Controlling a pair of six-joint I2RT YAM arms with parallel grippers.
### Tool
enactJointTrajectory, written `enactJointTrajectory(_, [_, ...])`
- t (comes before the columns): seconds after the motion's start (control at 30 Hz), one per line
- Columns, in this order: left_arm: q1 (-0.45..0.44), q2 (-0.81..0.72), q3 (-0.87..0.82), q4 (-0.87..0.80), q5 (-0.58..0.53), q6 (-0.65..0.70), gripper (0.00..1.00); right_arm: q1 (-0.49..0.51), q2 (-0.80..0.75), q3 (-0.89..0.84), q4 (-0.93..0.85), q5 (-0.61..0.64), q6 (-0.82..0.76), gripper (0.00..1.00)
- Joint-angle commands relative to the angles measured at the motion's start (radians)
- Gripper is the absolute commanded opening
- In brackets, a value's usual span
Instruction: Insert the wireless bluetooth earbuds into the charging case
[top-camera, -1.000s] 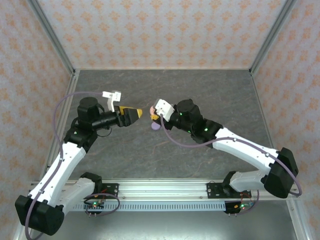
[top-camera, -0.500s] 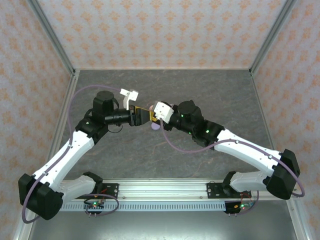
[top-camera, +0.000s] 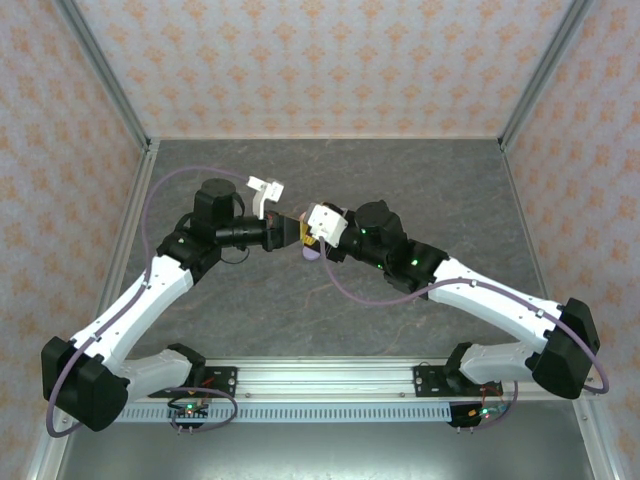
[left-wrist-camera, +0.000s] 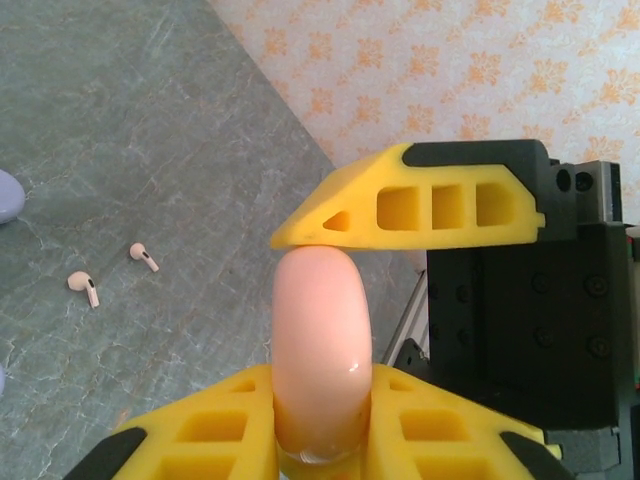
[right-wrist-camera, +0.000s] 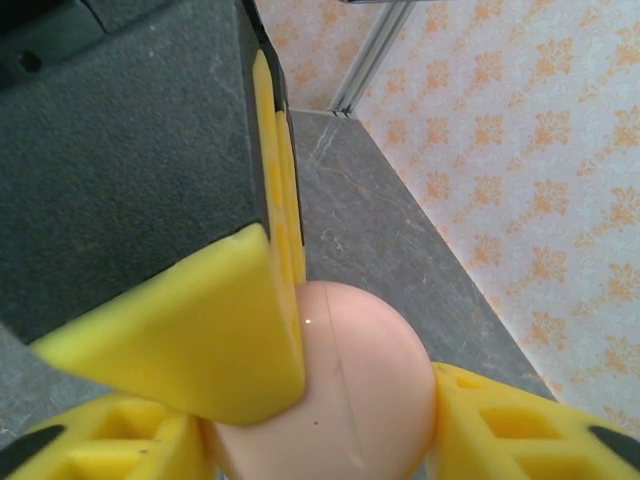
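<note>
Hands are tip to tip in the air above the middle of the grey tabletop (top-camera: 420, 180), one arm reaching in from each side. The left hand (top-camera: 296, 231) is pinched tight on a pink charging case (left-wrist-camera: 320, 340), its yellow fingers (left-wrist-camera: 190, 435) clamping the case's narrow body from both sides so that the rounded end stands up between them. The right hand (top-camera: 311, 240) comes at the same case from the opposite side. In its own wrist view its fingers (right-wrist-camera: 520, 425) stand either side of the case's broad face, one right against it, the other partly hidden behind the left hand's finger; whether they press or merely flank it I cannot tell. One right fingertip lies across the top of the case.

Just beneath the two hands a lavender rounded object (top-camera: 312, 253) sits on the tabletop. Smallest of all, two pale pink earbuds (left-wrist-camera: 82, 287) lie loose on the tabletop near each other, stems out, down below and off to one side of the left hand, touched by neither hand and apart from the case.
</note>
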Motion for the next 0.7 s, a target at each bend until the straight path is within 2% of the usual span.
enactJointTrajectory(0.0, [-0.006,-0.014,0.020,-0.007,-0.024,0.017,0.18,0.004,-0.010,0.029,-0.024,-0.006,0.024,0.59])
enactJointTrajectory(0.1, [-0.007,-0.033,-0.001,0.026,-0.054,0.026,0.14,-0.011,-0.043,0.014,-0.035,-0.011,0.092,0.74])
enactJointTrajectory(0.17, [-0.010,-0.051,-0.032,0.074,-0.094,0.031,0.07,-0.036,-0.079,-0.006,-0.034,-0.047,0.158,0.84])
enactJointTrajectory(0.27, [-0.020,-0.086,-0.109,0.183,-0.161,0.052,0.00,-0.093,-0.141,-0.040,-0.031,-0.154,0.278,0.95])
enactJointTrajectory(0.3, [-0.024,-0.096,-0.132,0.207,-0.185,0.069,0.00,-0.124,-0.158,-0.049,-0.029,-0.224,0.334,0.97])
enactJointTrajectory(0.4, [-0.035,-0.115,-0.178,0.265,-0.227,0.115,0.00,-0.220,-0.187,-0.065,-0.001,-0.469,0.501,1.00])
enactJointTrajectory(0.43, [-0.041,-0.120,-0.195,0.291,-0.234,0.126,0.00,-0.238,-0.187,-0.066,0.010,-0.508,0.554,1.00])
enactJointTrajectory(0.53, [-0.072,-0.143,-0.235,0.348,-0.271,0.174,0.00,-0.251,-0.171,-0.056,0.007,-0.541,0.628,1.00])
enactJointTrajectory(0.67, [-0.103,-0.150,-0.263,0.400,-0.298,0.204,0.00,-0.251,-0.125,-0.045,0.016,-0.517,0.685,0.97])
